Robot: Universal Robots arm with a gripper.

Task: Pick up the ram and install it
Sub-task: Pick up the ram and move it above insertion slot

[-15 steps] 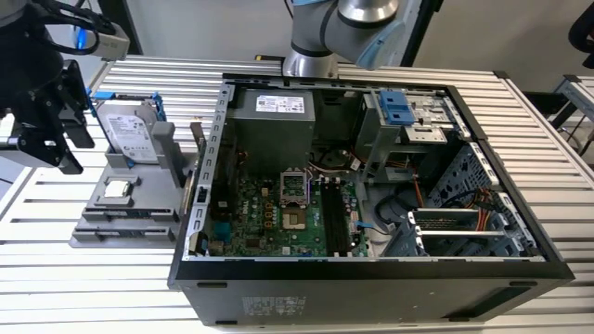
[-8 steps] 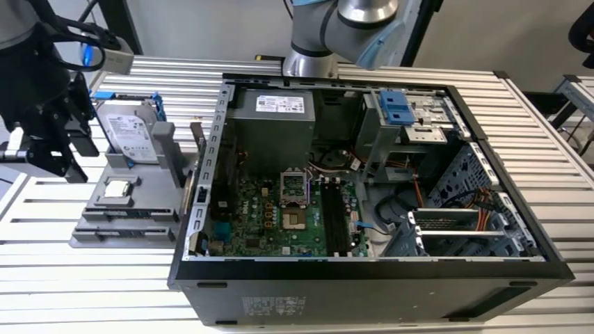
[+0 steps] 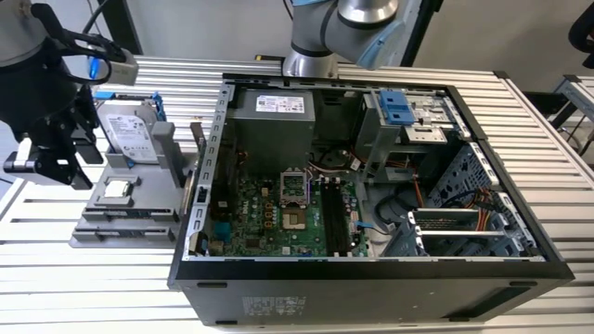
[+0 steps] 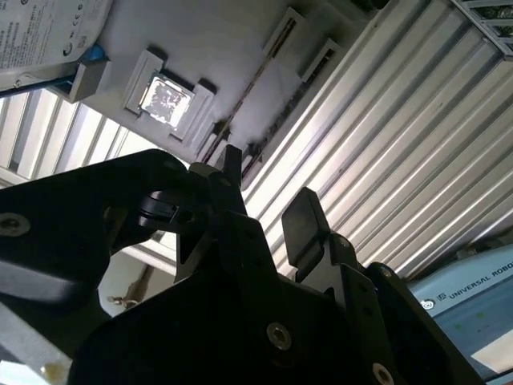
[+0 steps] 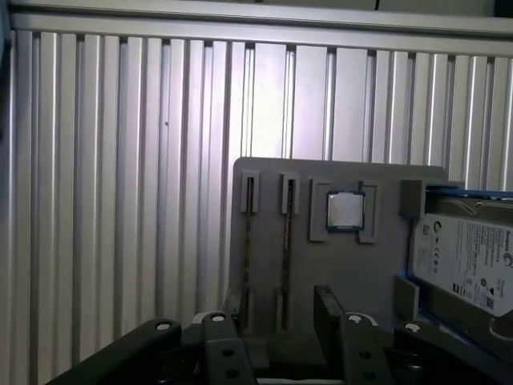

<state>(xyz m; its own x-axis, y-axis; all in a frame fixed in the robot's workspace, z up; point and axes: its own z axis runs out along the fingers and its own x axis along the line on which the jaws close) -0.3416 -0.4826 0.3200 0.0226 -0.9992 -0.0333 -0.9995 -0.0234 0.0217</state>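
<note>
Hovering over the counter (image 5: 120,200), the claw (image 5: 280,298) holds its fingers (image 5: 329,313) apart above a gray holder (image 5: 361,273). The ram (image 5: 286,249) stands on edge in a slot of that holder, with the processor chip (image 5: 345,210) and hard drive (image 5: 469,269) beyond.

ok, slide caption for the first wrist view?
Open black hand above a slim dark ram stick standing in the grey slotted tray on a ribbed aluminium table.
</note>
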